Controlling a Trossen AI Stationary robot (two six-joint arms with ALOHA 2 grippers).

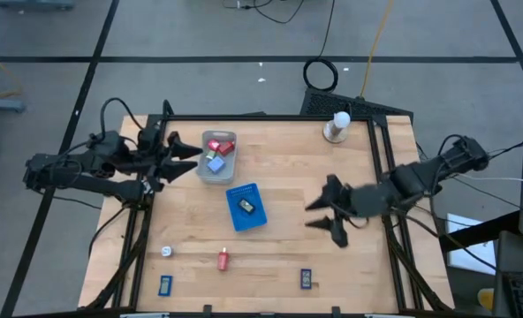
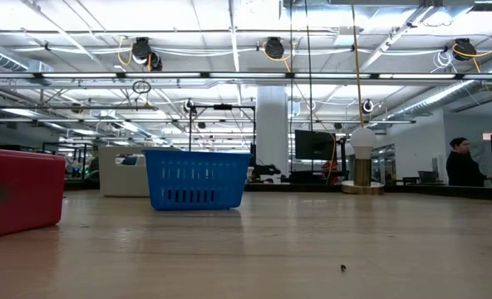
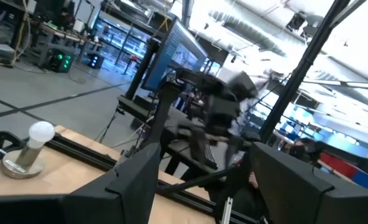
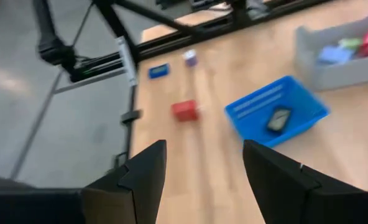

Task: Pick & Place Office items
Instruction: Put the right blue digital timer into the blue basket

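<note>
High view: left gripper (image 1: 189, 151) hovers with jaws open and empty beside the grey tray (image 1: 203, 170) holding red, blue and green office items (image 1: 218, 154); right gripper (image 1: 319, 215), open and empty, hangs right of the blue basket (image 1: 235, 218); other pieces lie along the near edge.

Wide bare wood lies between the blue basket (image 1: 246, 207) and the right gripper (image 1: 325, 217), and between the basket and the white knob (image 1: 337, 126), so a gripper could pass there. The grey tray (image 1: 217, 168) stands just beside the left gripper (image 1: 184, 150). Near the front edge the red piece (image 1: 223, 260), white piece (image 1: 166, 252) and two dark blue pieces (image 1: 165, 284) (image 1: 306, 279) sit well apart.
</note>
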